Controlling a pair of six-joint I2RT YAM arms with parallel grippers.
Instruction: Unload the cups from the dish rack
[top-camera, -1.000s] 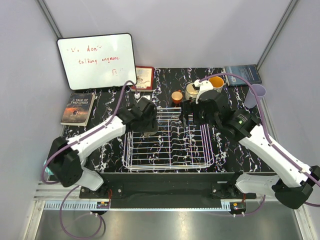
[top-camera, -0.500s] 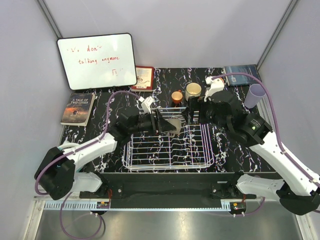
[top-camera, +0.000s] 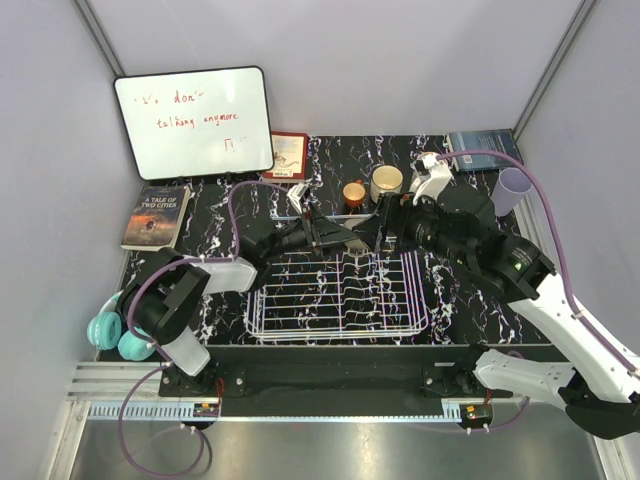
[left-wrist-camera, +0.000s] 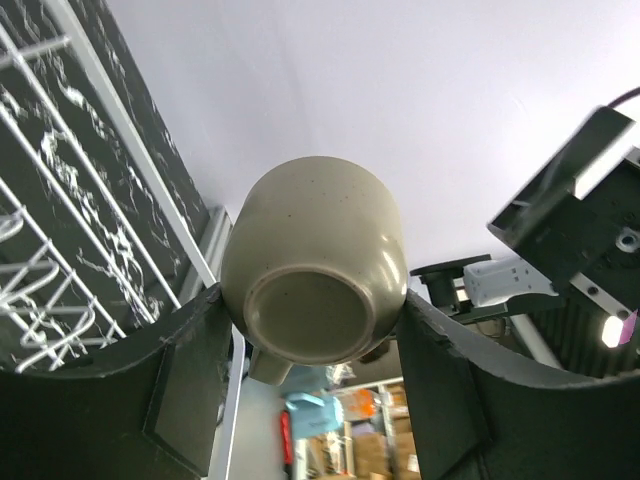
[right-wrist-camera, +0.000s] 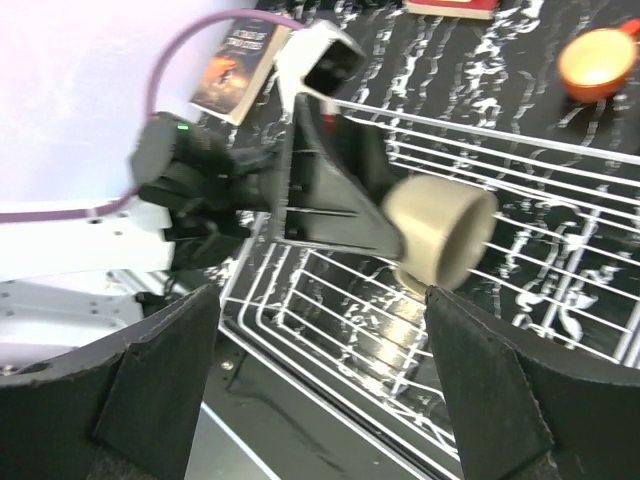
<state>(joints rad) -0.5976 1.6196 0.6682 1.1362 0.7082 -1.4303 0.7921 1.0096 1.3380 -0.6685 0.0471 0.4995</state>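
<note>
My left gripper (top-camera: 335, 238) is shut on a cream mug (top-camera: 354, 243) and holds it sideways in the air over the far part of the white wire dish rack (top-camera: 300, 325). In the left wrist view the mug's base (left-wrist-camera: 310, 315) sits between both fingers. My right gripper (top-camera: 386, 226) is open and empty, facing the mug from the right; in the right wrist view the mug (right-wrist-camera: 440, 232) hangs just past its wide-open fingers (right-wrist-camera: 480, 390). An orange cup (top-camera: 354, 192), another cream mug (top-camera: 386, 182) and a lavender tumbler (top-camera: 512, 190) stand on the table behind the rack.
A whiteboard (top-camera: 193, 122) leans at the back left, with a book (top-camera: 156, 216) below it, a red book (top-camera: 289, 155) and a dark book (top-camera: 486, 150) at the back. Teal headphones (top-camera: 110, 335) lie at the near left. Grey walls close in both sides.
My left gripper has carried the cream mug up off the rack and rightward toward the right gripper. The right gripper has turned left to face it. The teal headphones are now uncovered.
</note>
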